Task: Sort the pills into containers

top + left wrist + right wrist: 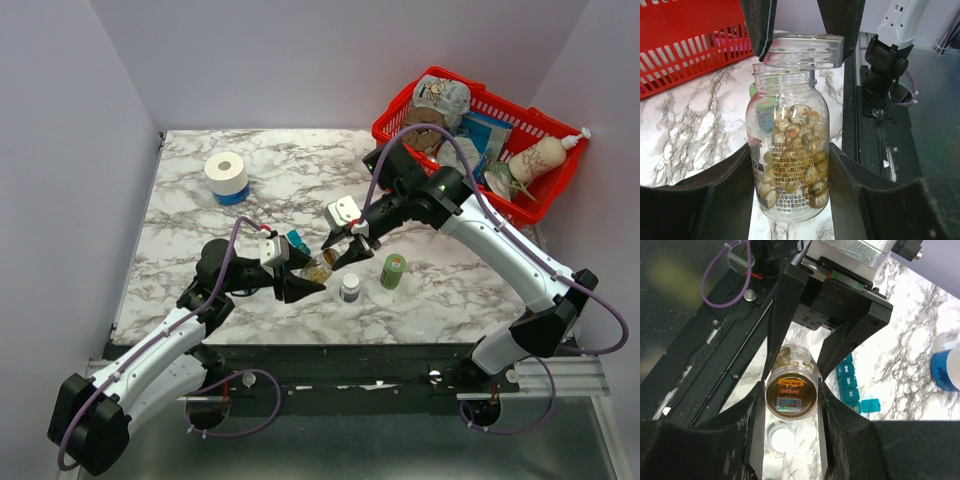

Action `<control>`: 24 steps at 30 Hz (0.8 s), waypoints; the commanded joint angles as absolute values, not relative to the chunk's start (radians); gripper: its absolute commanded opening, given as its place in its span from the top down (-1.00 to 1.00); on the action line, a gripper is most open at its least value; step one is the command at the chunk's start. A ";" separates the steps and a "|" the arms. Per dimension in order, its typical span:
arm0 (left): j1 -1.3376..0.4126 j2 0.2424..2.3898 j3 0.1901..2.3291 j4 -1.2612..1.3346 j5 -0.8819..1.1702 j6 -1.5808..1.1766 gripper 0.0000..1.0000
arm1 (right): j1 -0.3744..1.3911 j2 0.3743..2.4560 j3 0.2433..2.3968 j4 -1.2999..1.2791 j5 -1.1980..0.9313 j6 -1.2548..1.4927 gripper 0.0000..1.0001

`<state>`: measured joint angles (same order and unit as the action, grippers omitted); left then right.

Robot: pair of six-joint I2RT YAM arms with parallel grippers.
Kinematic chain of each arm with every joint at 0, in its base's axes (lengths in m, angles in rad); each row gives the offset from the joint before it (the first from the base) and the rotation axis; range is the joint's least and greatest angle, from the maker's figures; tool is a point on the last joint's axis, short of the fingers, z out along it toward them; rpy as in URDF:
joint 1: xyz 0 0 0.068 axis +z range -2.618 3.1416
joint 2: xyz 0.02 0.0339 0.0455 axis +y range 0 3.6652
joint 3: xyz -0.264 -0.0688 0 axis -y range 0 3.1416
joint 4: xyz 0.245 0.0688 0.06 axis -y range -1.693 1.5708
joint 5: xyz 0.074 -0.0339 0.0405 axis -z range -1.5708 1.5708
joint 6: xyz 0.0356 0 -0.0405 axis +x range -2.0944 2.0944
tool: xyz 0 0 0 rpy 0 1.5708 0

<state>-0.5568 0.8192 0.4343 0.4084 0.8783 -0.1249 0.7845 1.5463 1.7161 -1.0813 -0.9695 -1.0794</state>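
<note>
A small clear bottle (790, 165) of yellowish pills (796, 119) is held above the marble, and my left gripper (790, 155) is shut on its lower body. The bottle's cap (802, 50) is off the threaded neck, just above it and shifted slightly right. My right gripper (791, 390) is shut on that tan-topped cap (791, 396). In the top view the two grippers meet at mid table, left (305, 283) and right (338, 252), with the bottle (318, 270) between them. The blue containers strip (850, 382) lies just beyond, one lid (871, 405) flipped open.
A green bottle (393, 271) and a small white bottle (349, 288) stand right of the grippers. A paper roll (226, 177) sits at the back left. A red plastic basket (400, 105) full of items fills the back right corner.
</note>
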 commanded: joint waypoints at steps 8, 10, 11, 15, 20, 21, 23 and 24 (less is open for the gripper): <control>-0.563 0.759 0.477 0.491 0.922 -0.136 1.00 | 0.798 1.566 1.703 -1.120 -0.885 -1.108 0.73; -0.563 0.758 0.476 0.503 0.925 -0.144 1.00 | 0.798 1.572 1.701 -1.121 -0.894 -1.108 0.72; -0.563 0.758 0.476 0.509 0.928 -0.147 1.00 | 0.798 1.581 1.701 -1.124 -0.902 -1.109 0.72; -0.563 0.759 0.471 0.543 0.925 -0.172 1.00 | 0.799 1.606 1.716 -1.147 -0.946 -1.109 0.71; -0.563 0.764 0.509 0.459 0.893 -0.121 1.00 | 0.799 1.644 1.753 -1.212 -0.940 -1.109 0.70; -0.564 0.764 0.518 0.413 0.885 -0.104 1.00 | 0.799 1.654 1.759 -1.235 -0.942 -1.101 0.70; -0.564 0.761 0.534 0.387 0.877 -0.072 1.00 | 0.799 1.683 1.772 -1.244 -0.946 -1.047 0.70; -0.563 0.758 0.535 0.382 0.871 -0.065 1.00 | 0.799 1.690 1.772 -1.244 -0.950 -1.025 0.70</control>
<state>-0.5583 0.7845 0.4461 0.3153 0.8928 -0.1318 0.7902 1.6192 1.7626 -1.1625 -0.9447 -1.0901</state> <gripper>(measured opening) 0.590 0.445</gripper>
